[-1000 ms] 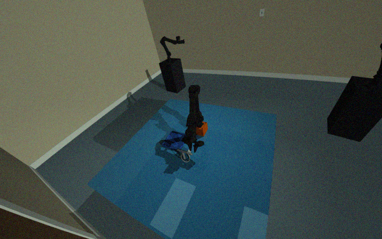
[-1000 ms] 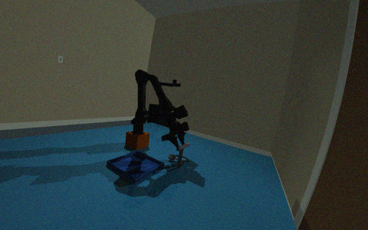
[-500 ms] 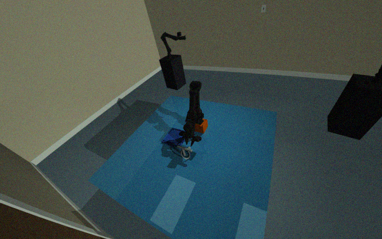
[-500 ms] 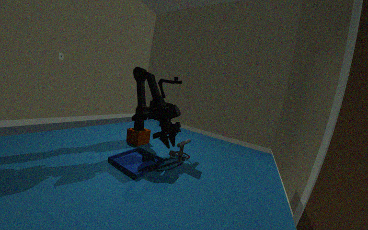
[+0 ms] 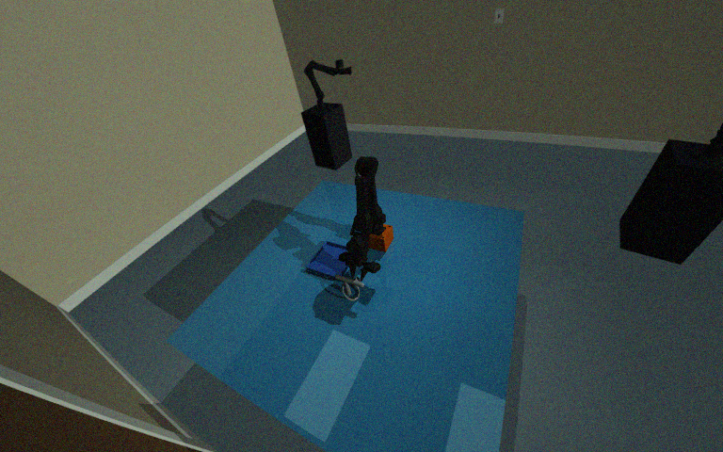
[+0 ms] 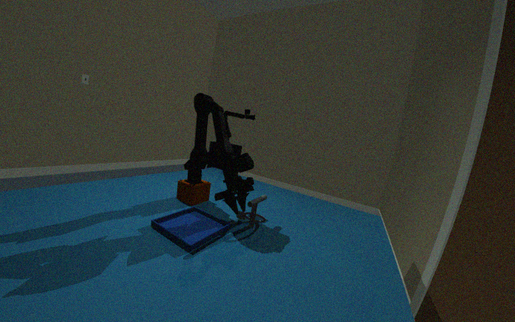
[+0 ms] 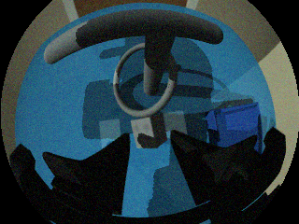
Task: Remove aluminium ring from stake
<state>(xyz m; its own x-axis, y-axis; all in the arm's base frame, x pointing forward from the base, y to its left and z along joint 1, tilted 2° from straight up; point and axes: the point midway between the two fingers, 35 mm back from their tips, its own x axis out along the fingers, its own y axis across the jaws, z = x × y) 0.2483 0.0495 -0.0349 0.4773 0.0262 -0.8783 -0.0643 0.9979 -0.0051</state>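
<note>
Claw (image 5: 357,278) (image 6: 241,214) (image 7: 149,136) part open, gripping nothing; I find its tips close by the welded tab (image 6: 241,216) (image 7: 142,131); ring (image 5: 350,299) (image 6: 261,217) (image 7: 140,115) encircles the stake (image 5: 346,290) (image 6: 253,216) (image 7: 150,75), below its cross-bar (image 5: 348,281) (image 6: 258,201) (image 7: 149,23); blue tray (image 5: 321,273) (image 6: 170,237) (image 7: 235,123) sits near the stake, ring outside it; orange block (image 5: 384,239) (image 6: 193,192) stands under my arm; surface is a blue mat (image 5: 426,319) (image 6: 304,284) (image 7: 47,107), marked by shadows, with pale light patches in the top view; grey floor (image 5: 586,319) surrounds it there; room dim, with beige walls (image 5: 159,106) (image 6: 322,94) (image 7: 262,28), pale skirting (image 5: 479,136) (image 6: 311,192) and a small wall plate (image 5: 498,15) (image 6: 85,79).
</note>
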